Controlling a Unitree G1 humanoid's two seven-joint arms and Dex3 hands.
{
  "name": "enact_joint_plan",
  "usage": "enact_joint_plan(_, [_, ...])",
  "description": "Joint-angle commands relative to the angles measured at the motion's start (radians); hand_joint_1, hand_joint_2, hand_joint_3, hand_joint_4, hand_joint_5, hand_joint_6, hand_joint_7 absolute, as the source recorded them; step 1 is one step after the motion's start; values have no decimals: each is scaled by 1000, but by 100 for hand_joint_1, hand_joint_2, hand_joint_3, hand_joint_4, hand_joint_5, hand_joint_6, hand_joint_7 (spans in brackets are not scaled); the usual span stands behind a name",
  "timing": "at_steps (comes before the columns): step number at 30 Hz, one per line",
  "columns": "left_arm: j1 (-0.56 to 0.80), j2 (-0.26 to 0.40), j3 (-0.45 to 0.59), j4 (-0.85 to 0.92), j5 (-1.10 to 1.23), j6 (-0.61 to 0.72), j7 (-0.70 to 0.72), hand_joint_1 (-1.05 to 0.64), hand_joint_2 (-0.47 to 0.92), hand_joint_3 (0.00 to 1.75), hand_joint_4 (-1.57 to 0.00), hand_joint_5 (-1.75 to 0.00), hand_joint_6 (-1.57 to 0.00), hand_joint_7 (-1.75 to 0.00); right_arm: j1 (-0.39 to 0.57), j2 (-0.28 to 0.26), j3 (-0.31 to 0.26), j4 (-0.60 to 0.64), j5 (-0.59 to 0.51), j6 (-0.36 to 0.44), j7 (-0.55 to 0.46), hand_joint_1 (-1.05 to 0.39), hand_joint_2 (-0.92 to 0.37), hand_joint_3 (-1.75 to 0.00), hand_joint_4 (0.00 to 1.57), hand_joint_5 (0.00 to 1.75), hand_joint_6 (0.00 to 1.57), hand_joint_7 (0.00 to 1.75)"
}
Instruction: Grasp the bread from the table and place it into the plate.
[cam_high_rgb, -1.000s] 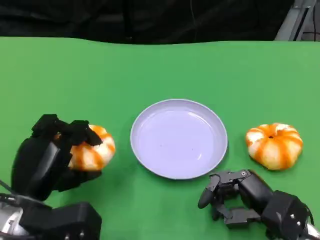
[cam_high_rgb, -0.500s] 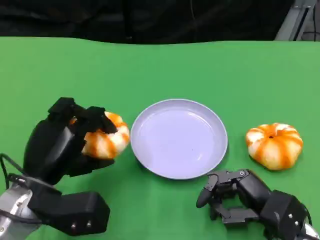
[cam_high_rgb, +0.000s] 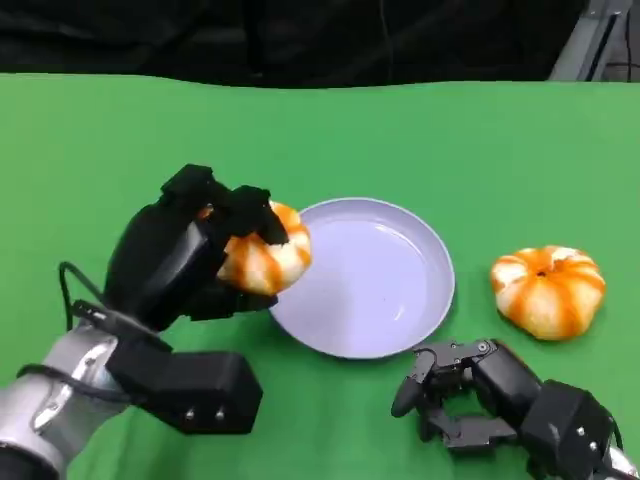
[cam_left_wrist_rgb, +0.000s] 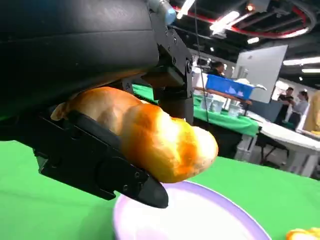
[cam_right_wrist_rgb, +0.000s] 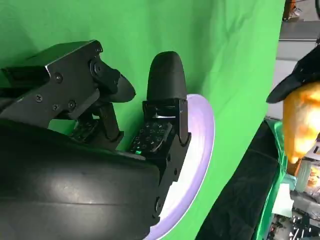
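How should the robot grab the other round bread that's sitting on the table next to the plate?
Probably from above, fingers closing around its wide middle. The bread on the table is a low, round dome lying flat, clear of the plate. The right hand is nearest and holds nothing.

Left hand raised, fingers clasped; right hand curled, low.

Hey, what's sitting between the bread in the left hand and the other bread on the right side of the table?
The lavender plate lies between the held bread and the second bread, with bare green cloth beyond it, as the head view shows.
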Motion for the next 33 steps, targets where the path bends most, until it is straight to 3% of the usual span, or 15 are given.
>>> enact_joint_plan(1, [-65,-24,-7,86,-29,-24,-35,-12,86,1,-46,-175,-51,-152,-2,-9,0,-3,2,1,-3,22,-65,-92,100,125,101,91])
enact_joint_plan(7, [-158,-77,-31,252,-28,-57,-12,-9,86,0,-46,-174,-56,-143,0,-7,5,-2,-3,-5,-14,22,-65,-92,100,125,102,90])
enact_joint_plan(20, [-289,-179,-60,507,-48,-93,-1,-9,87,0,-46,-173,-51,-151,1,0,8,-6,7,1,-13,21,-59,-100,98,123,102,92])
enact_joint_plan(24, [-332,-225,-77,575,-40,-62,-8,-11,88,0,-47,-167,-60,-135,3,8,1,-10,28,16,12,20,-59,-100,98,125,104,94])
enact_joint_plan(33, [-388,-276,-119,650,-29,-29,-14,-6,87,0,-47,-167,-63,-131,4,-2,17,-16,-2,4,-17,18,-60,-94,100,123,104,91])
